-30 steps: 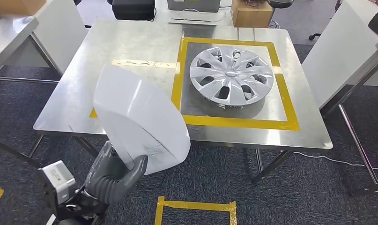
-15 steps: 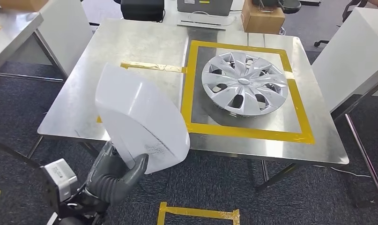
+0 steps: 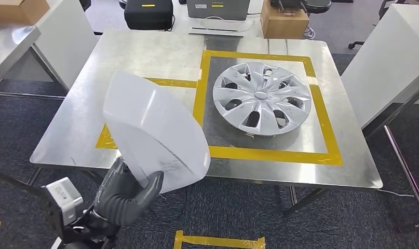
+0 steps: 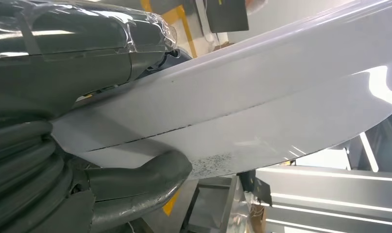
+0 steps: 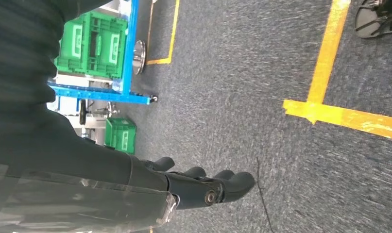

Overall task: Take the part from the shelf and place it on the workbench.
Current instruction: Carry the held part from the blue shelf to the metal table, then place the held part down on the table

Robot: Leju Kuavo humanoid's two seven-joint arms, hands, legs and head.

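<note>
Silver hubcap (image 3: 261,98) inside yellow tape square (image 3: 325,118); green crates (image 5: 93,43).

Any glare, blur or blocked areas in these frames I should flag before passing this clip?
Head view: sharp and evenly lit; the steel workbench shows soft sheen, and the white part in the left hand covers a stretch of its near edge. Left wrist view: the part is close, with a blown-out highlight near one edge. Right wrist view: carpet looks slightly smeared; the right hand is dark, with little detail.

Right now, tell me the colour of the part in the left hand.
White, best seen in the head view: the part.
</note>
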